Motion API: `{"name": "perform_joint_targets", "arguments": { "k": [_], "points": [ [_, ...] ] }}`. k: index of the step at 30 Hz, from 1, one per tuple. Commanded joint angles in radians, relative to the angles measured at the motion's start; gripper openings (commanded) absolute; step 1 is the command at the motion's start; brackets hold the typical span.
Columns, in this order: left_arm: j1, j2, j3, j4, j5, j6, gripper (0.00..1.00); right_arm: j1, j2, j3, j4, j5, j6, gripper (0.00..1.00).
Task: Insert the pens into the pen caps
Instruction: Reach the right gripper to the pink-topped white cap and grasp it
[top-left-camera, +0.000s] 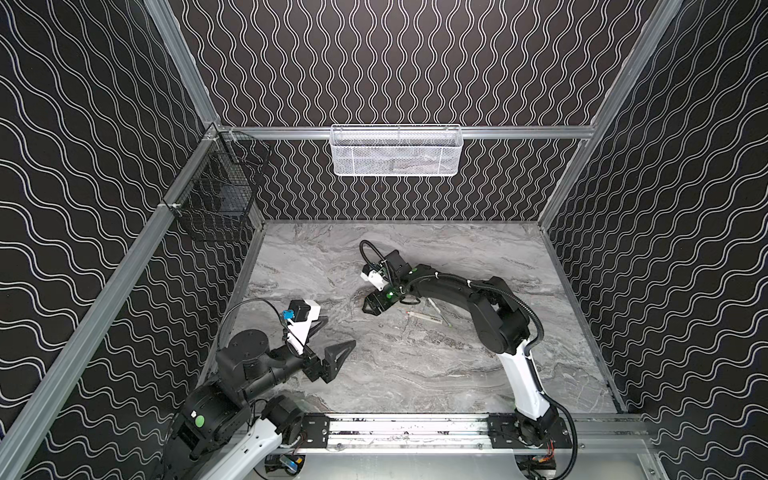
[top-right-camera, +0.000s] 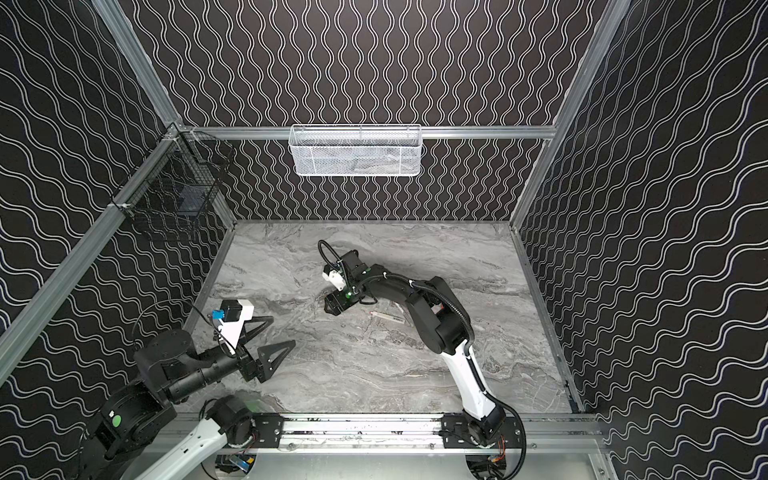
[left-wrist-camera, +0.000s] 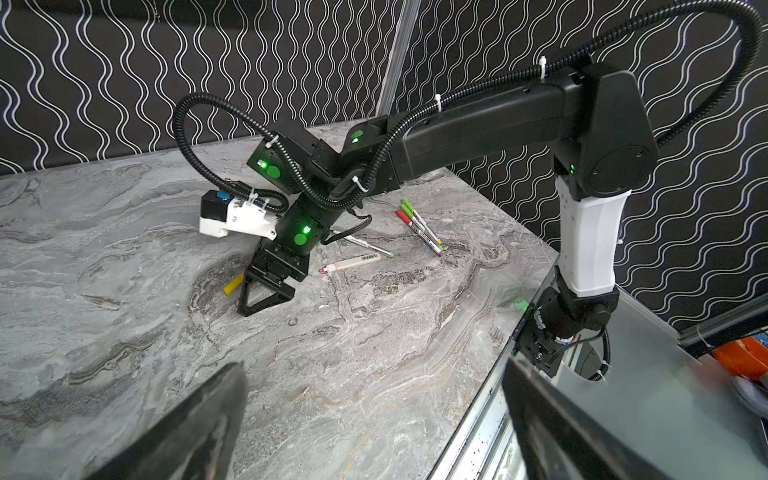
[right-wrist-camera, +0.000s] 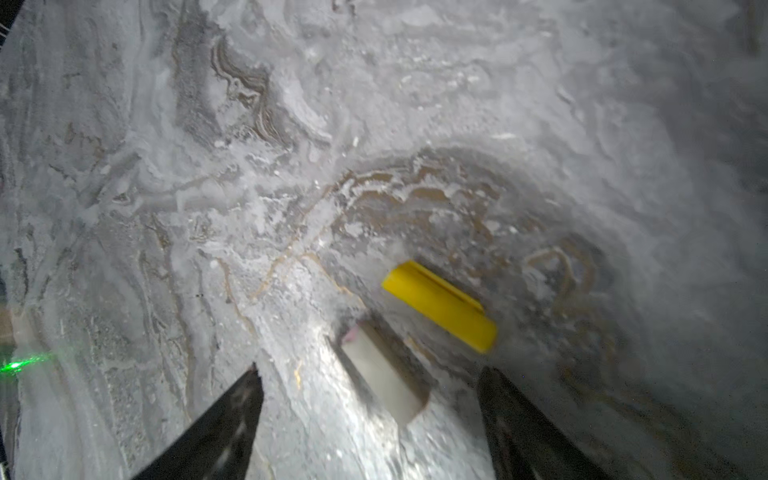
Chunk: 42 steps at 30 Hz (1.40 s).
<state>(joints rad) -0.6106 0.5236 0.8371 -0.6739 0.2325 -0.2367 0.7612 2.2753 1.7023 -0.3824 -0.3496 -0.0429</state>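
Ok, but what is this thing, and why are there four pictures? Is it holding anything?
It is a robot with two arms, each ending in a claw. Two pictures look down from above at the whole table. The other two are taken from the wrists, close up. The left claw is open and empty. The right claw is open too, pointing down at a pale cap, with a yellow cap beside it. So nothing is held. Also on the table: three capped pens and two bare pens, waiting for those caps.
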Motion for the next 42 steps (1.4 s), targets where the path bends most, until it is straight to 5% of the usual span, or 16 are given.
{"name": "perform_joint_targets", "arguments": {
  "k": [1, 22, 31, 42],
  "points": [
    [0.001, 0.011, 0.0, 0.023, 0.003, -0.01, 0.99, 0.013, 0.04, 0.036, -0.118, 0.009, -0.03, 0.83],
    [0.017, 0.019, -0.001, 0.027, 0.014, -0.01, 0.99, 0.072, -0.032, -0.099, -0.14, 0.178, -0.021, 0.61],
    [0.018, 0.018, -0.001, 0.027, 0.013, -0.01, 0.98, 0.104, 0.017, -0.039, -0.207, 0.299, -0.018, 0.35],
    [0.025, 0.015, -0.002, 0.029, 0.019, -0.01, 0.98, 0.119, 0.0, -0.066, -0.247, 0.346, -0.02, 0.35]
  ]
}}
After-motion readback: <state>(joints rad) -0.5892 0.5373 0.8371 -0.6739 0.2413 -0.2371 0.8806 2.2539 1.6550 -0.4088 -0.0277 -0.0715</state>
